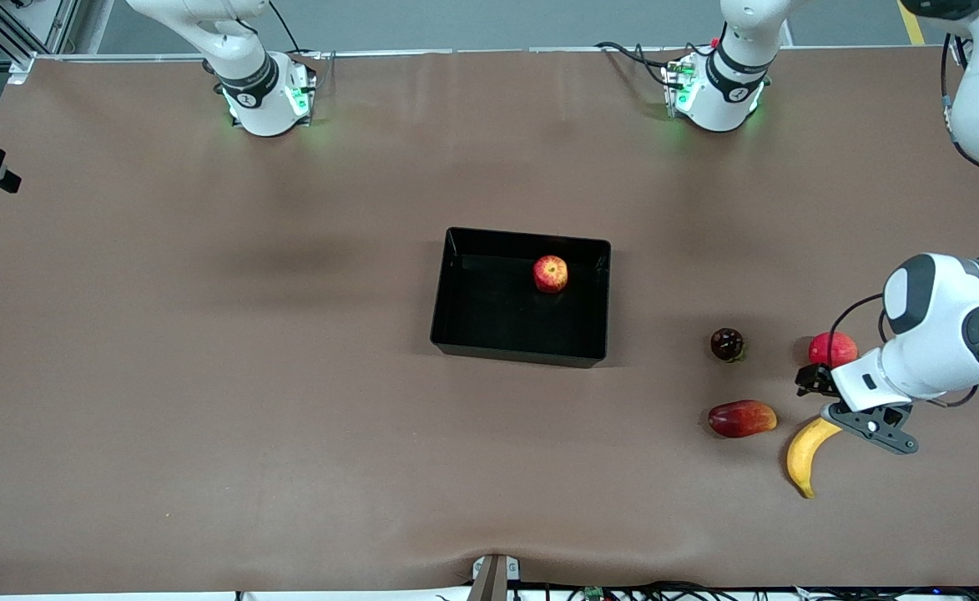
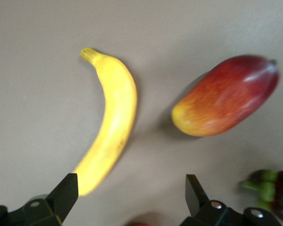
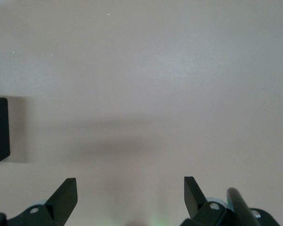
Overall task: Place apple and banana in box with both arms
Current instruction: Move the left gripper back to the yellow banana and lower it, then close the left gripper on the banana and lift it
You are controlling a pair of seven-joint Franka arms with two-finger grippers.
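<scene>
While the apple (image 1: 550, 274) already sits inside the black box (image 1: 456, 325), toward its two o'clock corner, the banana (image 1: 806, 457) lies on the brown table (image 1: 205, 376) at about four o'clock from the box, toward the left arm's end. A mango (image 1: 742, 418) lies just beside the banana, a dark fruit (image 1: 727, 344) and a red fruit (image 1: 833, 349) farther from the front camera. Left tool (image 2: 132, 197) hangs over the banana's upper end, fingers spread wide, holding nothing. Right tool (image 3: 131, 197) is at the left edge of the front view; its wrist view shows it wide open and empty over bare table, a corner of the box at nine o'clock.
</scene>
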